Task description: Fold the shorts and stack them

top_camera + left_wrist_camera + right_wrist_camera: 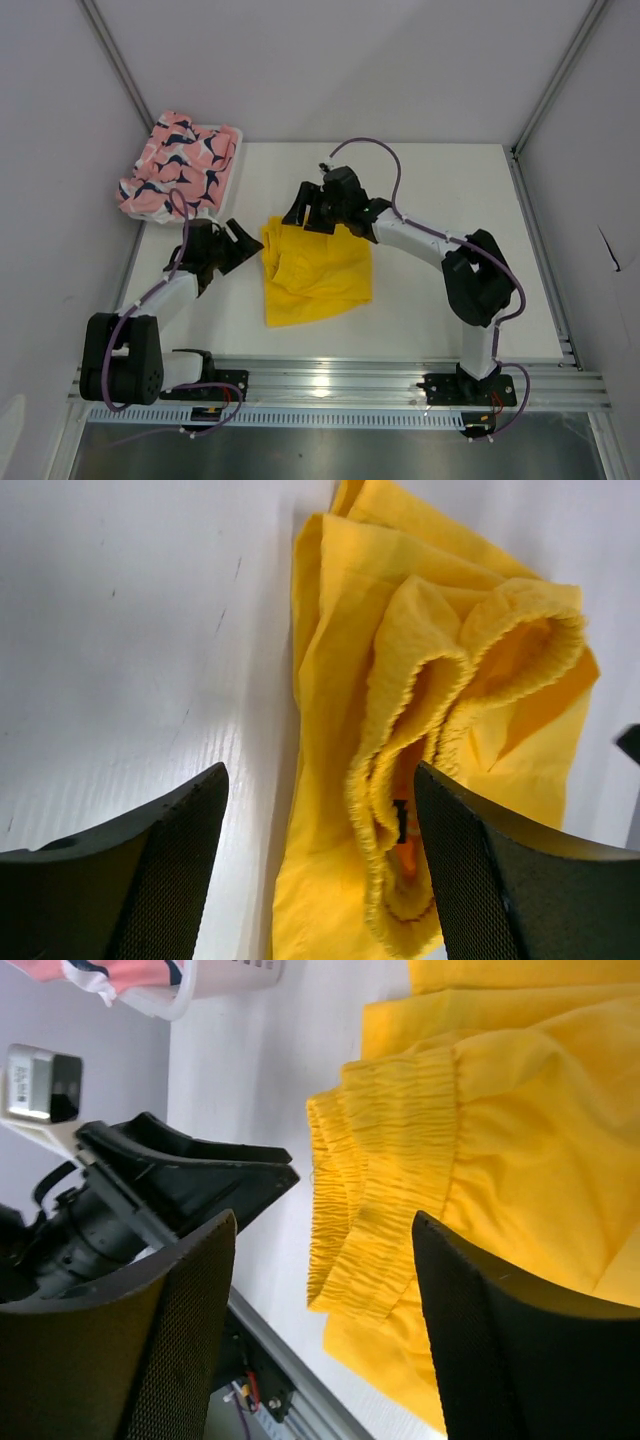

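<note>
Top external view: left gripper [245, 250] gapes empty just beside the yellow shorts [318, 275]. Right gripper [305, 218] hangs released over their waistband.

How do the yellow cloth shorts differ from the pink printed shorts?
The yellow cloth shorts are plain; the pink cloth shorts carry a navy-and-white print. The yellow pair lies spread on the table; the pink pair sits bunched in the white mesh basket. Both are soft cloth.

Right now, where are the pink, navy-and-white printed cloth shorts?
Top view: the pink shorts lie in the white plastic basket at the table's far-left corner, beyond the left gripper.
</note>
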